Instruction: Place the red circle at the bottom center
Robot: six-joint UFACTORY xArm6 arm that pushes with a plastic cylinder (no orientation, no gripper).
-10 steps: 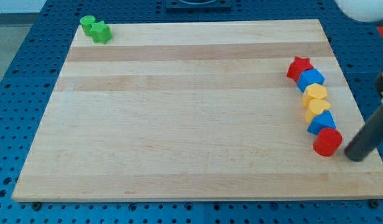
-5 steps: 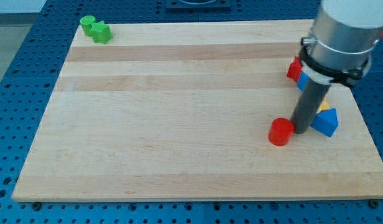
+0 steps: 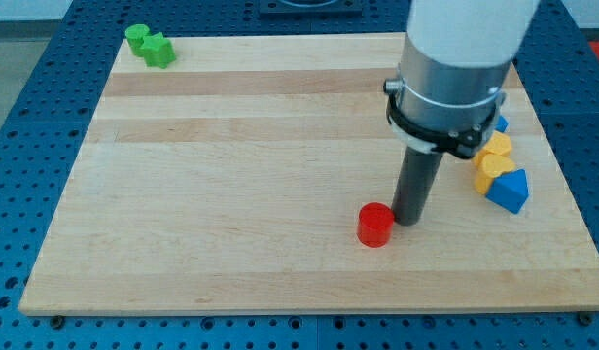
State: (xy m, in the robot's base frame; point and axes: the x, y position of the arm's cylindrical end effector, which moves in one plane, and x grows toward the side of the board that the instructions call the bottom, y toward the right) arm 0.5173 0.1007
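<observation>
Red circle point(image 3: 374, 225) touches my tip point(image 3: 407, 220), board's bottom edge point(image 3: 309, 309) near.

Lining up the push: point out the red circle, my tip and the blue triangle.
red circle point(image 3: 374, 225), camera view, its side.
my tip point(image 3: 407, 221), camera view, rod's lower end.
blue triangle point(image 3: 509, 190), camera view, its middle.

Two green blocks point(image 3: 150, 46) sat touching at the table's point(image 3: 231, 194) top-left corner. Near the view's right edge, yellow blocks point(image 3: 493, 158) adjoined a blue triangle point(image 3: 508, 190).
</observation>
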